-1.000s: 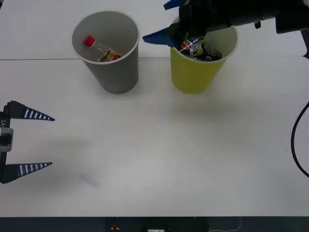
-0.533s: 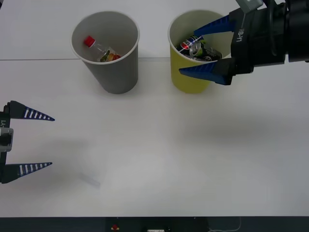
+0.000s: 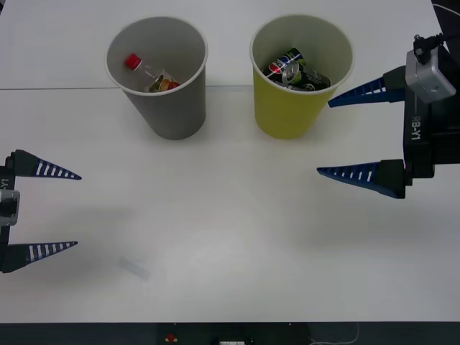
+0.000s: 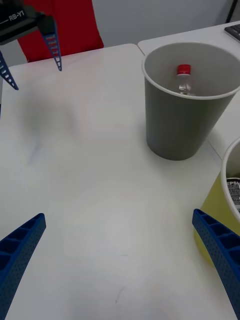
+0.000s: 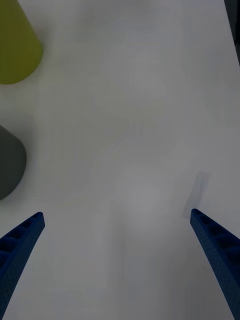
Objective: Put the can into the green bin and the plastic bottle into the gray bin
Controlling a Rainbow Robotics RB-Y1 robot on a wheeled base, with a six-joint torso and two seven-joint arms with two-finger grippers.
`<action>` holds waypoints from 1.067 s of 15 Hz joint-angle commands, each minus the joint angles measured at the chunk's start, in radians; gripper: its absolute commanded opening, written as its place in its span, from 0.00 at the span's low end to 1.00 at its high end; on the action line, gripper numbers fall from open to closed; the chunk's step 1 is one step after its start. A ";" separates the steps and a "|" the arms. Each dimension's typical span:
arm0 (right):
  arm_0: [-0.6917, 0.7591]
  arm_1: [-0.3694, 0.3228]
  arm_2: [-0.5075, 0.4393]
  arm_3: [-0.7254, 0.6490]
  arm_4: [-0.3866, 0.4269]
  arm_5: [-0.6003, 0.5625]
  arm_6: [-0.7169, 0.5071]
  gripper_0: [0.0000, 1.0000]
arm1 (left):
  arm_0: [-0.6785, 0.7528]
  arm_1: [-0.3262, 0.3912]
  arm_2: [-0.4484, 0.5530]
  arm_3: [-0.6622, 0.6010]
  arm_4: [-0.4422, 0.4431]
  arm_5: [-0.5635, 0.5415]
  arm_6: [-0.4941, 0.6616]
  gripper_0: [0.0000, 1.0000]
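While lying inside the green bin (image 3: pixel 298 115), just beyond the spread right jaws (image 3: pixel 345 136): a can (image 3: pixel 291 72), dark with a red and blue logo. Inside the gray bin (image 3: pixel 169 108), farther from those jaws and beside the green one: the plastic bottle (image 3: pixel 147 72), red cap up. Holding nothing, open wide above the white bench (image 3: pixel 230 230). Likewise wide open and empty near the bench edge: left jaws (image 3: pixel 43 210), well apart from both bins.
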 commanded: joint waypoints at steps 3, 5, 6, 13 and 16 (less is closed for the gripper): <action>0.140 0.000 -0.070 0.003 -0.011 -0.041 0.163 1.00 | 0.000 0.000 0.000 0.000 0.000 0.000 0.000 1.00; 0.209 0.002 -0.093 0.003 -0.015 -0.024 0.240 1.00 | 0.000 0.000 0.000 0.000 0.000 0.000 0.000 1.00; 0.243 0.002 -0.098 0.003 -0.020 -0.002 0.280 1.00 | 0.000 0.000 0.000 0.000 0.000 0.000 0.000 1.00; 0.361 0.009 -0.099 0.111 -0.087 0.032 0.522 1.00 | 0.000 0.000 0.000 0.000 0.000 0.000 0.000 1.00; 0.388 0.018 -0.099 0.137 -0.089 0.036 0.577 1.00 | 0.000 0.000 0.000 0.000 0.000 0.000 0.000 1.00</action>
